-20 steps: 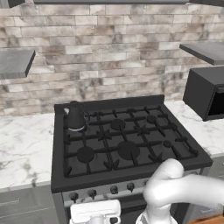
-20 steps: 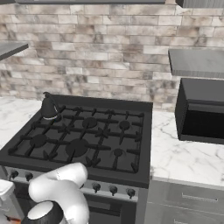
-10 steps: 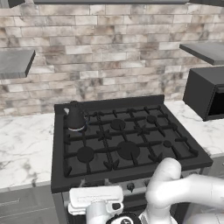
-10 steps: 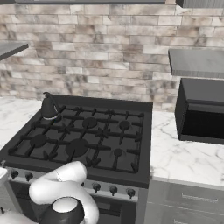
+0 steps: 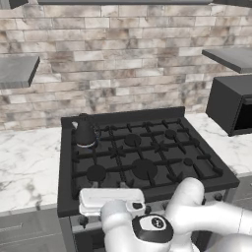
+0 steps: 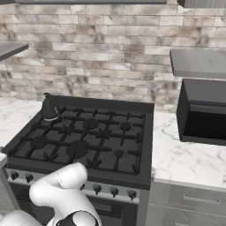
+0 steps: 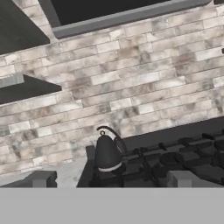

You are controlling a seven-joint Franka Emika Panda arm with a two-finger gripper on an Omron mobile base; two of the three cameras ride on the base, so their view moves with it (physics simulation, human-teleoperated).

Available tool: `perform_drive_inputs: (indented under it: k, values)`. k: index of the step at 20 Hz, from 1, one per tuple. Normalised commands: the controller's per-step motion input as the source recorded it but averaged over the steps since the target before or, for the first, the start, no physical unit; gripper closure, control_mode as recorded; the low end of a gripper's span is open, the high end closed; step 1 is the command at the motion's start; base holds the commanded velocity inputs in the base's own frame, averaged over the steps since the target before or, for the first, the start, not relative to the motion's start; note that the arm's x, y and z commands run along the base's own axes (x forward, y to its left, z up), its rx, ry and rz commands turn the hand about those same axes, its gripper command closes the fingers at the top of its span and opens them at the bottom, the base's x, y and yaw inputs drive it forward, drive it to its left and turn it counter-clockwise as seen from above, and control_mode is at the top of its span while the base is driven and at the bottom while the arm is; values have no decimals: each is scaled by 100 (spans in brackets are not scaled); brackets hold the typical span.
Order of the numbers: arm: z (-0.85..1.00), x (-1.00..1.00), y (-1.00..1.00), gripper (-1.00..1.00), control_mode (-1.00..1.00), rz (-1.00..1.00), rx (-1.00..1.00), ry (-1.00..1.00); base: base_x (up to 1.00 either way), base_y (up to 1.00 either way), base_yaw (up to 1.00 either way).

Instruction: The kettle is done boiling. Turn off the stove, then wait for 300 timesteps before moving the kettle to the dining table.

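Note:
The kettle (image 5: 84,132) (image 6: 49,108), small and dark with an arched handle, stands on the back-left burner of the black stove (image 5: 147,162) (image 6: 88,141). In the hand view the kettle (image 7: 107,153) is straight ahead, well beyond the fingertips. My gripper (image 7: 111,181) is open with nothing between its fingers (image 7: 41,178). Its white hand (image 5: 108,198) hovers at the stove's front edge, left of centre, just above the knob panel. Small knobs (image 6: 114,191) run along the silver front panel. The dining table is out of view.
A black microwave (image 5: 234,106) (image 6: 205,110) stands on the marble counter (image 6: 185,154) right of the stove. More marble counter (image 5: 27,162) lies to the left. A brick wall (image 5: 128,64) backs the range, with grey shelves (image 5: 17,71) on it.
The hand has risen from below the stove's front up to its front edge. The jaws stayed open and the kettle has not moved.

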Motion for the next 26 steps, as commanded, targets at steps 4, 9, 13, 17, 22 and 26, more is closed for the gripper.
perform_drive_inputs:
  k: [4,9,13,17,22,26]
  values:
    - [41,0,-8,-100,-100,0,8,21,0,0,0]
    - [37,0,-11,-100,-100,0,8,24,0,0,0]
    - [29,0,-17,-100,-100,0,11,23,0,0,0]
    - [32,0,-18,-100,-100,1,10,21,0,0,0]
    - [35,0,-13,-100,-100,2,8,21,0,0,0]
    - [33,0,-14,-100,-100,3,6,18,0,0,0]
